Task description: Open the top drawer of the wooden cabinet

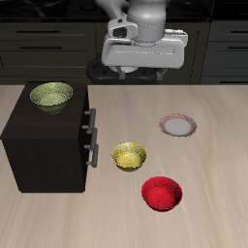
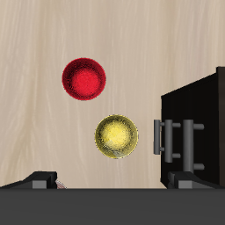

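Your gripper (image 1: 145,70) hangs high over bench (image 1: 213,145) back, jaws spread, holding nothing. Cabinet (image 1: 44,145) sits on bench, drawers shut, top drawer (image 1: 87,118) handle well apart from gripper. Green bowl (image 1: 51,96) on cabinet; yellow bowl (image 1: 129,156) just beside handles, red bowl (image 1: 162,193) nearer front.

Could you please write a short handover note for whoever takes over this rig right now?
Gripper: raised above the table, holding nothing; its fingertips show far apart in the wrist view, so I can tell the jaws stand wide open.
The wooden cabinet stands on the table with a green bowl on top. The top drawer looks closed, its handle untouched.
A yellow bowl sits close before the drawer fronts, a red bowl and a plate beyond it.
Done: nothing yet. Left: reach the top handle, grip it, pull the drawer out.
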